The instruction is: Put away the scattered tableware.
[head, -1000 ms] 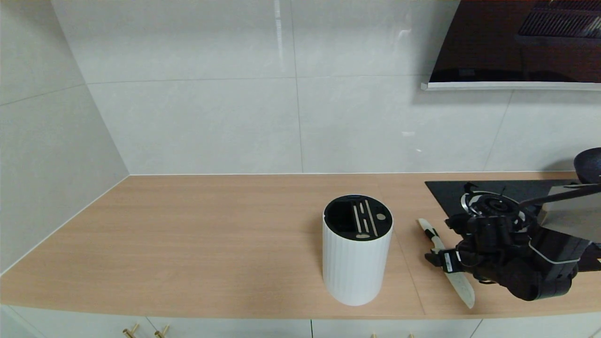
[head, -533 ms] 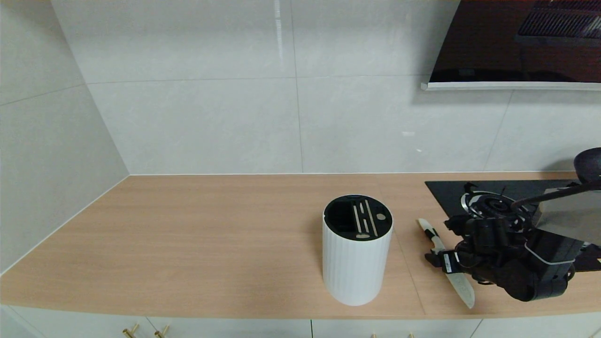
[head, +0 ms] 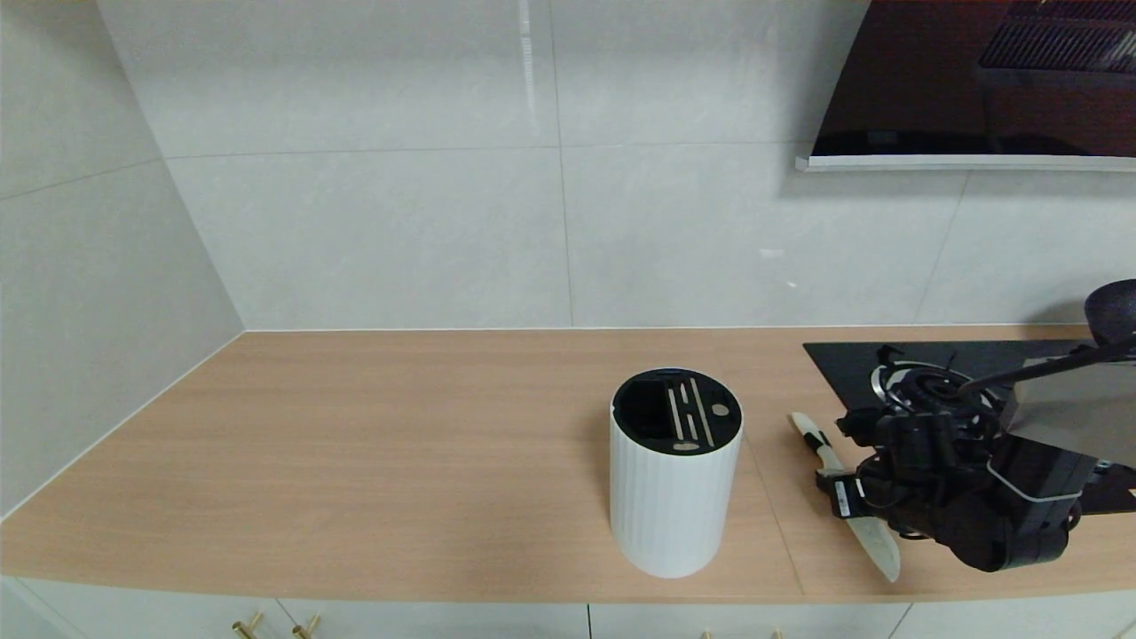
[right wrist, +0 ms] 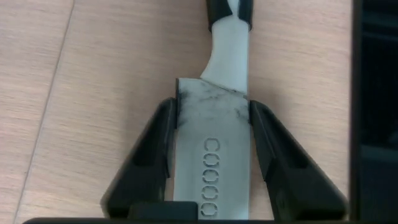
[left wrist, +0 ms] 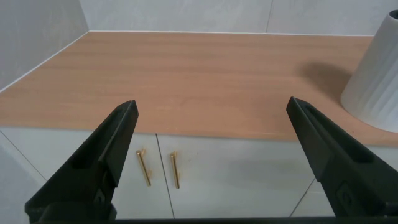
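The knife [head: 821, 448] lies on the counter [head: 399, 444], at three o'clock from the white holder [head: 674, 479]. The right claw [head: 852, 497] pinches its blade from both sides. The left claw [left wrist: 211, 109] hangs spread wide by the counter's front edge.

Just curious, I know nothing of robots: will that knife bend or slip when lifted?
Probably stiff: the knife lies straight and flat. Its smooth blade might slip, since the right gripper clamps only its thin edges. Likely light, being slim.
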Tool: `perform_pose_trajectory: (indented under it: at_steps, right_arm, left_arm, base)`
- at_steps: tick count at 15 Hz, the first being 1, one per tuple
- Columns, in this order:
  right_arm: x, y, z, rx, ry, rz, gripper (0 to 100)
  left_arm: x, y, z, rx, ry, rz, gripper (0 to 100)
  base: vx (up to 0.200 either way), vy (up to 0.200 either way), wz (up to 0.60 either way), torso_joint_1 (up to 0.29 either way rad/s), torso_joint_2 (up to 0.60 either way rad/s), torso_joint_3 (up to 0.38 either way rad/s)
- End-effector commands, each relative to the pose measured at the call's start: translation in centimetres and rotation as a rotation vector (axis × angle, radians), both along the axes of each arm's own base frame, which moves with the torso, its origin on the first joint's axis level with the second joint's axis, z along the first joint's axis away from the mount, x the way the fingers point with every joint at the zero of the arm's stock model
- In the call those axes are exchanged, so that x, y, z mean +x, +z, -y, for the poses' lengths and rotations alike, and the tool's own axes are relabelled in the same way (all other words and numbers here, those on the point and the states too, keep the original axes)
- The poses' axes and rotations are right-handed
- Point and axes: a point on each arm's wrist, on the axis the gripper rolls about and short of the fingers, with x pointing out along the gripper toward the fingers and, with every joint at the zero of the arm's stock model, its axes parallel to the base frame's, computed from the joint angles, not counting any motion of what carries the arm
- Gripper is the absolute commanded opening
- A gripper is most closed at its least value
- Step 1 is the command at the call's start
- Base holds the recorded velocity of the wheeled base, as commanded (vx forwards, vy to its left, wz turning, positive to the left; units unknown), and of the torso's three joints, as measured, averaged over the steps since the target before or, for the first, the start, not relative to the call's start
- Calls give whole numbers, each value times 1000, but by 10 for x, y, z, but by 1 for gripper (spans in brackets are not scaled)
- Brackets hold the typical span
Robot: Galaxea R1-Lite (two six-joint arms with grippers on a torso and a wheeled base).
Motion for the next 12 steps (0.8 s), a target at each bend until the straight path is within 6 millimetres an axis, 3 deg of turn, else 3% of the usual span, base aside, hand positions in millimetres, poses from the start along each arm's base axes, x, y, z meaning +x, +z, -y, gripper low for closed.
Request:
perform_pose_trajectory:
  at_steps: [1, 5, 6, 7, 8, 9, 11, 12]
  right_arm:
    - [-1, 12, -1, 0, -4, 31, 0]
    - [-18, 88, 1, 50, -41, 185, 0]
    - [-26, 110, -1, 62, -36, 226, 0]
    - [-35, 135, -4, 90, -28, 285, 0]
    - [-39, 146, -8, 97, -16, 312, 0]
    - [-49, 178, -19, 108, 26, 385, 0]
    - [-59, 214, -30, 119, 66, 419, 0]
    - [-63, 223, -32, 123, 77, 418, 0]
  left_arm:
    - [0, 0, 0, -3, 1, 1, 100]
    - [0, 1, 0, 1, 2, 5, 100]
    - [-2, 9, 0, -1, -4, 34, 100]
    - [-9, 31, 1, 0, -42, 80, 100]
    - [-11, 43, 1, 1, -88, 79, 100]
    - [-5, 81, 3, 19, -226, -3, 100]
    - [34, 132, 6, 35, -270, -125, 100]
    - [49, 147, 6, 38, -274, -149, 100]
  base:
    - [0, 0, 0, 0, 0, 0]
    - [0, 0, 0, 0, 0, 0]
    - [0, 0, 0, 0, 0, 0]
    - [0, 0, 0, 0, 0, 0]
    - [0, 0, 0, 0, 0, 0]
    - [0, 0, 0, 0, 0, 0]
    - [0, 0, 0, 0, 0, 0]
    - [0, 0, 0, 0, 0, 0]
